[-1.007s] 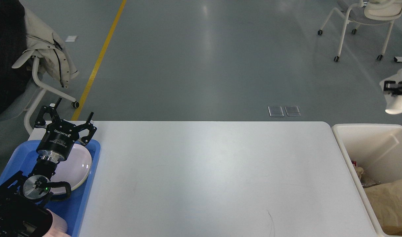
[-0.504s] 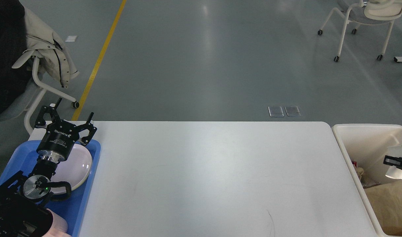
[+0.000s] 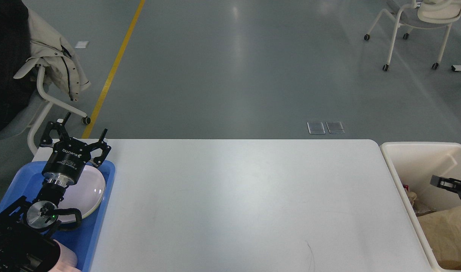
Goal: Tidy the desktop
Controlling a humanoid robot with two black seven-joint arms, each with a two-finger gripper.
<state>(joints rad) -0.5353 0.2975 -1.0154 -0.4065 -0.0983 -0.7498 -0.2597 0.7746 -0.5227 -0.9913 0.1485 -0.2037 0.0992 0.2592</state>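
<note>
The desktop (image 3: pixel 245 204) is a wide white tabletop with a thin dark scratch (image 3: pixel 310 254) near its front edge, and its surface is bare. My left gripper (image 3: pixel 81 130) hangs open over the far end of the blue tray (image 3: pixel 104 211), its fingers spread with nothing between them. My right gripper (image 3: pixel 441 182) pokes in from the right edge over the cream bin (image 3: pixel 407 149). It is small and dark, so its two fingers cannot be told apart. Nothing shows in it.
A white plate (image 3: pixel 92 189) lies in the blue tray, with a pink object (image 3: pixel 67 258) at the tray's near end. The bin holds crumpled brown paper (image 3: pixel 447 230). A chair with a jacket (image 3: pixel 53 56) stands behind the left corner and another chair (image 3: pixel 415 22) at the far right.
My right gripper came down from above the bin's far side into the bin holding a white crumpled thing. The white thing no longer shows in it. The left arm has not moved.
</note>
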